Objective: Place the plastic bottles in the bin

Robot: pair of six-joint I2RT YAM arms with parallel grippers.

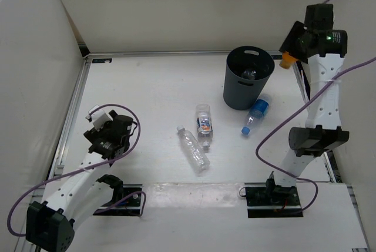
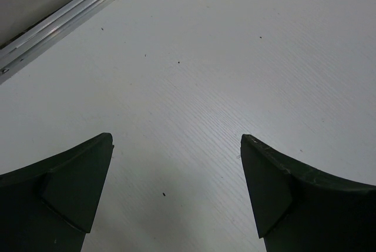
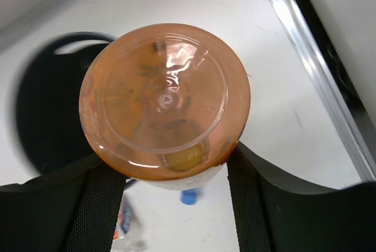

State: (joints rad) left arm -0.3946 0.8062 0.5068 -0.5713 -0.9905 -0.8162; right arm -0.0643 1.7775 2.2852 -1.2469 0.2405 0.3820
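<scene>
Right claw (image 3: 173,164) is clenched on an orange bottle (image 3: 164,99), held up just right of the bin (image 1: 241,96) rim. Left claw (image 2: 176,140) gapes, idle. Carrying step, I judge: next, shift over the opening, then let go.

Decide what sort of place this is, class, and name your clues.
Probably a robotics lab test cell: two arms bolted to a white, walled table, with a bin and plastic bottles staged.
</scene>
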